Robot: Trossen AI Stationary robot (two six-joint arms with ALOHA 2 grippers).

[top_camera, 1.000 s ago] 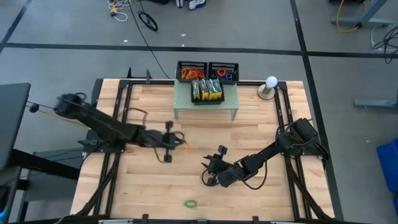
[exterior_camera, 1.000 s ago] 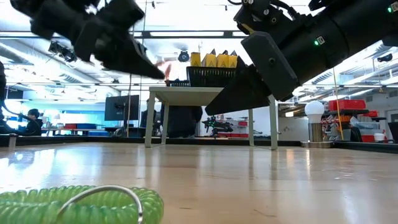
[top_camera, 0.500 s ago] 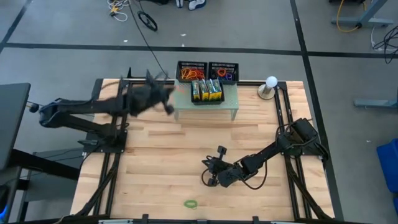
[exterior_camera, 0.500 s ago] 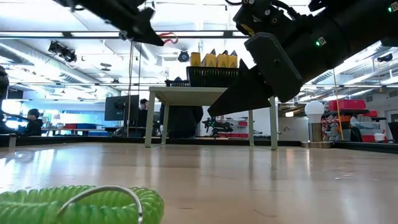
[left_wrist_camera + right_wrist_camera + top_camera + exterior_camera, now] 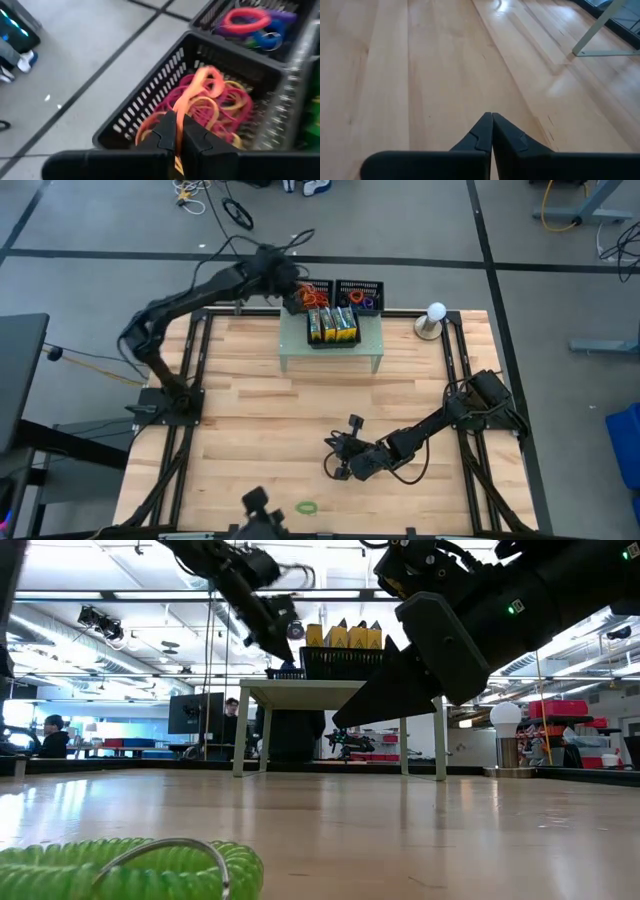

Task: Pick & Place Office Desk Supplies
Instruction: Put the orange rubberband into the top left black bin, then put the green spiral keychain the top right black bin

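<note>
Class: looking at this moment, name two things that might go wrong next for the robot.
1. The left gripper holds an orange band over the left mesh tray; released off-centre, it may snag the rim.
2. The right gripper is shut on nothing above the table, so its grasp may have missed.

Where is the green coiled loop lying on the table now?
In the high view, the green coiled loop lies alone near the table's front edge, in front of the right gripper.

Grey floor (image 5: 420,225) crossed by dark lines is surrounding the wooden bench (image 5: 300,410); ceiling light strips (image 5: 120,595) are glowing overhead.
</note>
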